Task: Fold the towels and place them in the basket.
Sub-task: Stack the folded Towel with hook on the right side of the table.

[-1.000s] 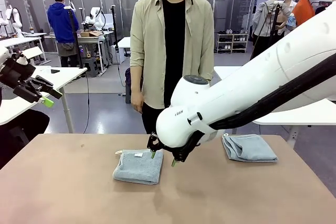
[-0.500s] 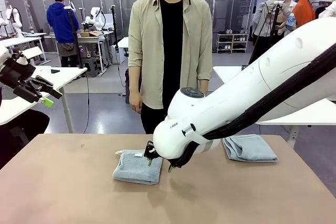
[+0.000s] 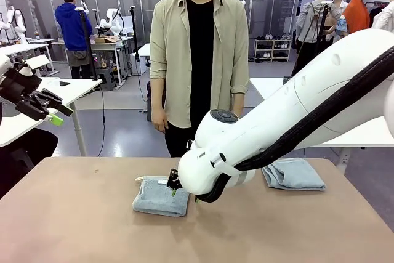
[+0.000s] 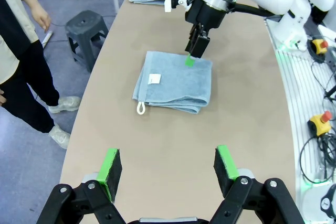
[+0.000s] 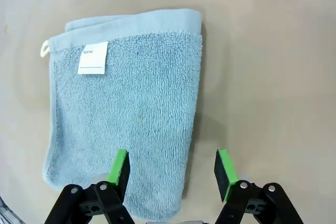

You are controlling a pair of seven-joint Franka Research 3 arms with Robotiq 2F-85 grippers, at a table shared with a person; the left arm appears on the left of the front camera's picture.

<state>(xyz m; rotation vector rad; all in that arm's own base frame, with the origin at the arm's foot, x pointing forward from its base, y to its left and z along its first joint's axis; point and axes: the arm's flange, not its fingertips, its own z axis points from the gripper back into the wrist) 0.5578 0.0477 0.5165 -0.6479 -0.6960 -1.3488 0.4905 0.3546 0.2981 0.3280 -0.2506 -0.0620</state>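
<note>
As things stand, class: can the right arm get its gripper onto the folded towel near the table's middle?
Probably yes. The right gripper hangs open just above the folded towel, one pad over the cloth and the other past its edge. Nothing lies between them; the left gripper is well back.

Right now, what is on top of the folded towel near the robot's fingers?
A white label lies on the folded towel, with a small loop at its corner. The open right fingers hover above its edge. Anything underneath is hidden.
</note>
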